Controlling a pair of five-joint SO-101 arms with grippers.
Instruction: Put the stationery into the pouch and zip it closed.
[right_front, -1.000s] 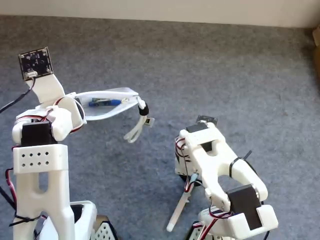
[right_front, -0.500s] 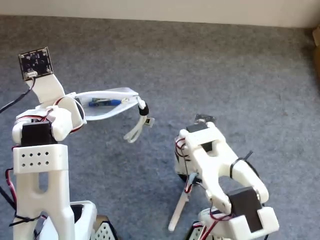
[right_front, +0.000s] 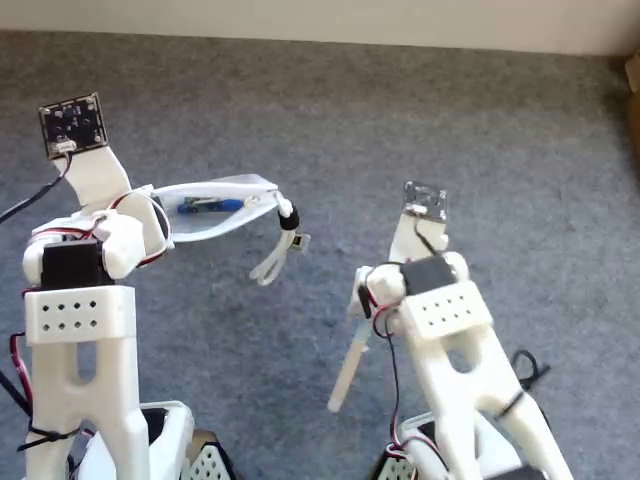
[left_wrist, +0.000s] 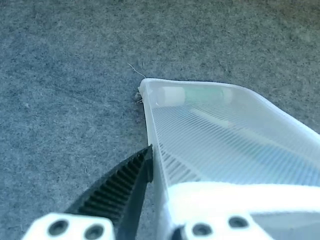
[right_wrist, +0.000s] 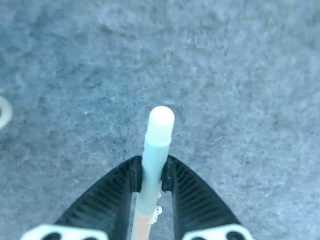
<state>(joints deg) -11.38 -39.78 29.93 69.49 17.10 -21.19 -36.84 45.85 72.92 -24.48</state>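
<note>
1. L gripper (left_wrist: 152, 156): shut narrow on one end of the pouch (left_wrist: 225, 135). The black ribbed finger presses the pouch edge against the other black finger.
2. Pouch: translucent white w/ ribbed wall. It extends away from L gripper, long axis approx. level. In the high view the pouch (right_front: 215, 215) lies left of centre, w/ L gripper (right_front: 155, 225) at its near end.
3. Contents: a blue item (right_front: 210, 205) shows through the pouch wall.
4. Far end of pouch: black zip pull (right_front: 287, 220) w/ a white strap (right_front: 270, 263) hanging in a loop below it.
5. R gripper (right_wrist: 150, 167): clamped on a pen (right_wrist: 156, 145), fingers narrow, one on each side of the barrel. The white cap projects past the fingertips.
6. High view: the pen (right_front: 348, 365) slants down from R gripper (right_front: 365, 305) toward the arm bases, well apart from the pouch. Cannot tell if its lower end touches the surface (right_front: 400, 120).
7. Surface: grey, carpet-like texture.
</note>
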